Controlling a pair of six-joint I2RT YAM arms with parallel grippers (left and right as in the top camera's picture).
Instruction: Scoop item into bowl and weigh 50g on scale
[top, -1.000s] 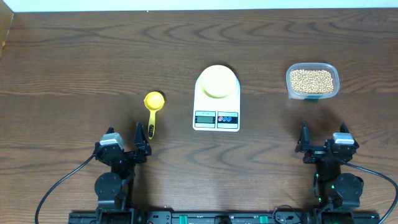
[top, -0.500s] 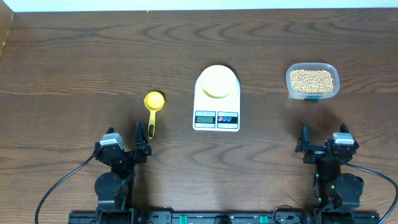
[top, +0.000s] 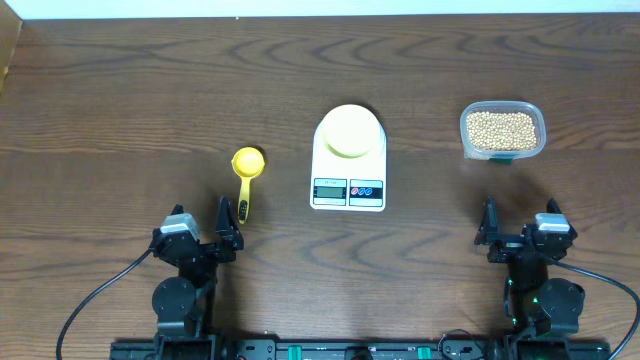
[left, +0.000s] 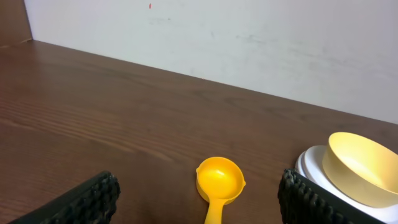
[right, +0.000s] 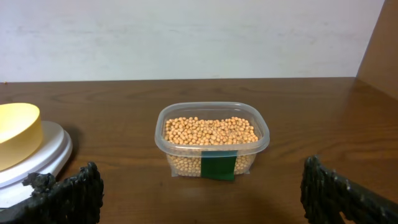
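Note:
The beige beans (top: 501, 128) fill a clear plastic tub (top: 534, 110) at the right; the beans (right: 210, 130) also show in the right wrist view. The pale yellow bowl (top: 349, 130) sits empty on the white scale (top: 348, 187) in the middle, and shows in the left wrist view (left: 360, 167). A bright yellow scoop (top: 247, 172) lies left of the scale, bowl end away from me. My left gripper (top: 208, 232) is open and empty near the table's front, just in front of the scoop (left: 219, 182). My right gripper (top: 516, 228) is open and empty in front of the tub.
A white wall runs along the table's far edge (left: 217, 37). The tub carries a green label (right: 218, 165) on its near side. The scale's platform (right: 37, 155) shows at the left of the right wrist view.

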